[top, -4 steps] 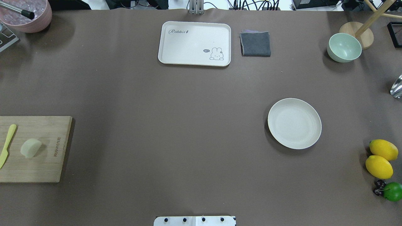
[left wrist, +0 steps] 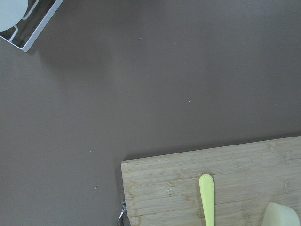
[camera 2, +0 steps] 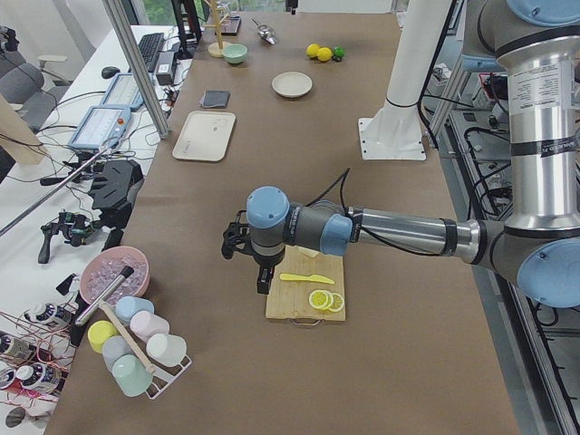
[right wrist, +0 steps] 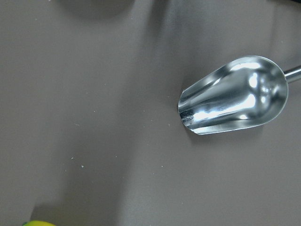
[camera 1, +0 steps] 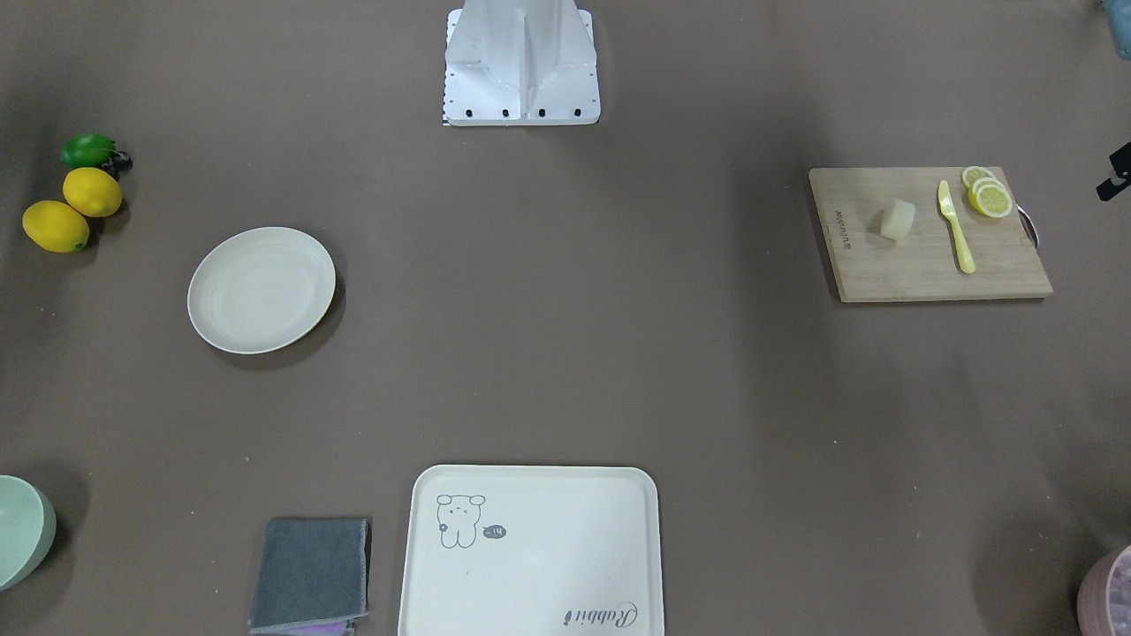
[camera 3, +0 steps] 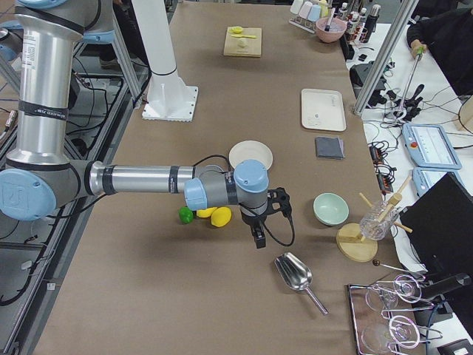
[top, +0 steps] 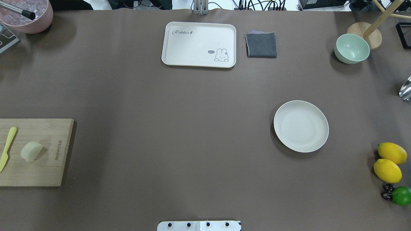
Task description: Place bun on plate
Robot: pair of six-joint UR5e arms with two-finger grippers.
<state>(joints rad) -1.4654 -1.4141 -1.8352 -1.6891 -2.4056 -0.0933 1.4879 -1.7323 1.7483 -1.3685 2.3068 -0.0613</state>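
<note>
The bun (top: 31, 151) is a small pale block lying on a wooden cutting board (top: 35, 175) at the table's left edge, beside a yellow knife (top: 7, 147). The front-facing view shows the bun (camera 1: 898, 218) there too, and its corner shows in the left wrist view (left wrist: 281, 215). The plate (top: 301, 126), round and cream, sits bare on the right half of the table, also seen from the front (camera 1: 261, 290). My left gripper (camera 2: 263, 279) hangs past the board's outer end. My right gripper (camera 3: 257, 238) hovers near the lemons and scoop. Both are empty, but I cannot tell whether either one is open or closed.
A cream rabbit tray (top: 199, 44) and grey cloth (top: 261, 45) lie at the back. A green bowl (top: 351, 48) and wooden stand are back right. Two lemons (top: 388, 162) and a lime (top: 401, 195) sit front right. A metal scoop (right wrist: 235, 101) lies under the right wrist. Lemon slices (camera 1: 988, 194) rest on the board.
</note>
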